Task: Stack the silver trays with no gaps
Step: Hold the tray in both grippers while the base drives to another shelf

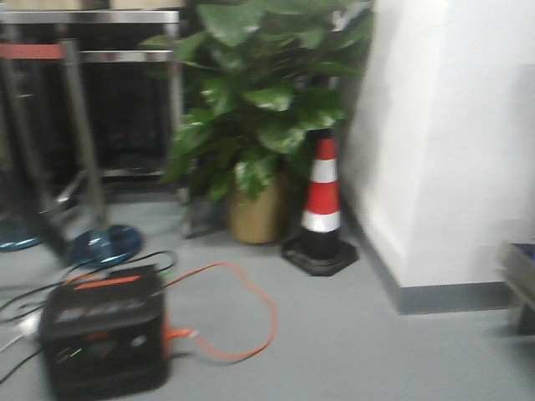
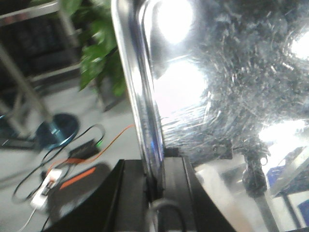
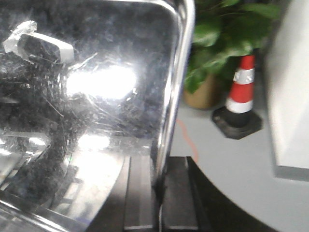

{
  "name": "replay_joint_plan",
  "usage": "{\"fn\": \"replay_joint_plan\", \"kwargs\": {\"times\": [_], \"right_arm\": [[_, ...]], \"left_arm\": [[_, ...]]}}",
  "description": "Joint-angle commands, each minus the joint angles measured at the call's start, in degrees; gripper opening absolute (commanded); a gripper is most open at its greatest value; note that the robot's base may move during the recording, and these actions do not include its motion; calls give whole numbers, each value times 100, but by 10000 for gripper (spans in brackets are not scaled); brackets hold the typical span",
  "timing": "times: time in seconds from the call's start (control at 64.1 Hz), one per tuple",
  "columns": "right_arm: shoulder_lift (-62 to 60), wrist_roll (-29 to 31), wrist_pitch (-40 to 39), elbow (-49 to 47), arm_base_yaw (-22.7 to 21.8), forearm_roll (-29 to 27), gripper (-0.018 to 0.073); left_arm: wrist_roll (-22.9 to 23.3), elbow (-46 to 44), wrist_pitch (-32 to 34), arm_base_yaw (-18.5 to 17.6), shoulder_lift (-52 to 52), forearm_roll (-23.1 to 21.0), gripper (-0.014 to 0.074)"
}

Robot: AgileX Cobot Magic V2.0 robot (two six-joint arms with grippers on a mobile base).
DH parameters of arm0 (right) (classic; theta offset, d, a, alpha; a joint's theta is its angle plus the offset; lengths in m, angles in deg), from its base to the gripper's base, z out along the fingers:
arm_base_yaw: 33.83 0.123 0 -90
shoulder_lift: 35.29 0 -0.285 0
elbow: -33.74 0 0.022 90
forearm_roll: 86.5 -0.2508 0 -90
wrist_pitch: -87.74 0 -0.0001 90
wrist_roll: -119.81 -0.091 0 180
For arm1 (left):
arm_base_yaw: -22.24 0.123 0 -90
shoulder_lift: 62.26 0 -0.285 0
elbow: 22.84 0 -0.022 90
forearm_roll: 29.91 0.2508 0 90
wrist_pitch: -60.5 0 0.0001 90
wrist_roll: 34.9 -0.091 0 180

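Silver tray [image 2: 217, 96] held aloft on the near side of the potted plant [image 1: 259, 92], left pincer [image 2: 155, 181] pinching one rim, right pincer [image 3: 159, 188] pinching the opposite rim; no stack or second tray visible, so lift looks done, nesting it flush without gaps still to come.

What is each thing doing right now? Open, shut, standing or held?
silver tray, held up by its side rims.
left gripper, shut on the tray's rim.
right gripper, shut on the tray's rim.
traffic cone, standing upright.
potted plant, upright.
orange cable, lying in a loop.
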Motion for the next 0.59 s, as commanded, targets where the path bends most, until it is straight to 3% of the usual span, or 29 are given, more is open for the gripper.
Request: {"fn": "replay_joint_plan", "kwargs": {"times": [0.0,0.577], "right_arm": [[-99,85,-355,-66,-6,105,-78],[-99,85,-392,-66,-6,105,-78]], "left_arm": [[-133,-16,-67,29,-42,294,-10],[-133,-16,-67,29,-42,294,-10]]}}
